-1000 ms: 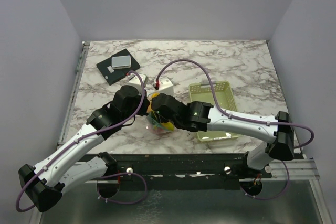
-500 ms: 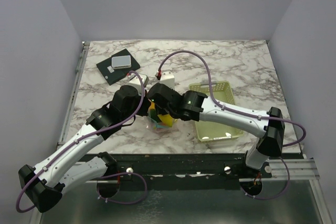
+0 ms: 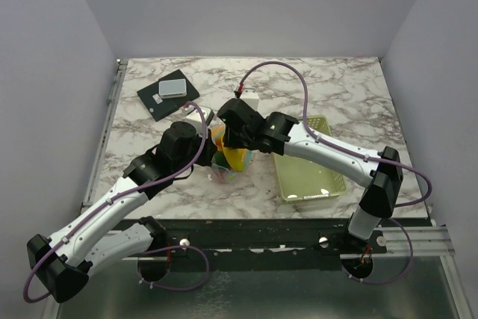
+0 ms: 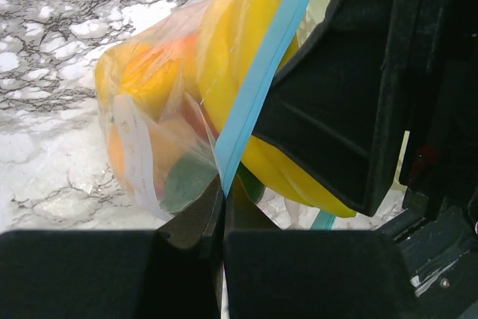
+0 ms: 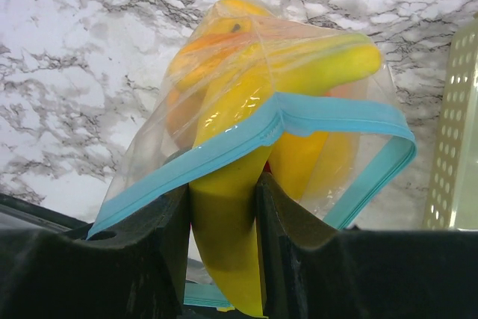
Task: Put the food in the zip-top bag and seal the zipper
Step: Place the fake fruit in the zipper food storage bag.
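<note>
The clear zip-top bag point(image 3: 225, 163) stands between both arms at mid table, stuffed with yellow and orange toy fruits point(image 4: 153, 80). My left gripper point(image 4: 222, 192) is shut on the bag's light blue zipper strip point(image 4: 258, 80) at its near end. My right gripper point(image 5: 222, 214) is shut on a yellow banana point(image 5: 228, 244) that sticks halfway into the bag's mouth, under the blue zipper strip point(image 5: 224, 147). The mouth is open. The banana also shows in the top view point(image 3: 240, 156).
The pale green mesh basket point(image 3: 308, 160) lies right of the bag, under my right arm, and its edge shows in the right wrist view point(image 5: 457, 132). A dark pad with a grey box point(image 3: 167, 93) lies at the back left. The white blocks point(image 3: 196, 115) behind the bag are parts of my arms.
My right arm has swung back over the bag, carrying the banana into the bag's mouth. The left gripper has stayed on the zipper strip.
</note>
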Motion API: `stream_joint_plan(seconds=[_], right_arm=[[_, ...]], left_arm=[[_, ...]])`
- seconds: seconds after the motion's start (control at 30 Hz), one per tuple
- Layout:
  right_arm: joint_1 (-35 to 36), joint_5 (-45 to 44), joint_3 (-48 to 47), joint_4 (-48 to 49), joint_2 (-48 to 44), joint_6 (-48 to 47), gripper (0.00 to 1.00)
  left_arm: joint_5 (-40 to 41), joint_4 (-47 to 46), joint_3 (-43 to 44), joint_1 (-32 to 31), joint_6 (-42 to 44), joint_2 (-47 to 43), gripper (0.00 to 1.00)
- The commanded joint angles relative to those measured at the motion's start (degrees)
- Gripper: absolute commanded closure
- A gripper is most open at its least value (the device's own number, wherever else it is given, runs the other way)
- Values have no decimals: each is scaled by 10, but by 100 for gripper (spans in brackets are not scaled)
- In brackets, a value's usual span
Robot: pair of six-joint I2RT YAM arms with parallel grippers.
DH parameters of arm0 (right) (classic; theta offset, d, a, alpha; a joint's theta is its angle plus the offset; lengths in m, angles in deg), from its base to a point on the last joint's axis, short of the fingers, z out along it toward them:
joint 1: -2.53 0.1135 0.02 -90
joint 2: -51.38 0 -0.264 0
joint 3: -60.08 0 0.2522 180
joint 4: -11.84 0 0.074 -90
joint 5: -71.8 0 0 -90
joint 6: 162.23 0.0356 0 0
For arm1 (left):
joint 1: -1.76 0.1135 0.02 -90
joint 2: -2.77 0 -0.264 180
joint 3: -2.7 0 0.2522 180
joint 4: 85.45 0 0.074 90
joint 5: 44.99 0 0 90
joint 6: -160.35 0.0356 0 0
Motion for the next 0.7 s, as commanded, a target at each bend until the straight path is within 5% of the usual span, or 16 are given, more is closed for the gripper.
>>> stream_joint_plan(seconds=[0.0, 0.37, 0.67], right_arm=[[-12, -19, -22, -2, 3, 26, 99], [-30, -36, 14, 20, 12, 99, 97], [-30, -32, 49, 40, -28, 79, 46]], left_arm=[[-20, -3, -4, 1, 7, -3, 100], [-27, -3, -5, 3, 8, 1, 100], [-12, -3, -4, 2, 5, -3, 100]])
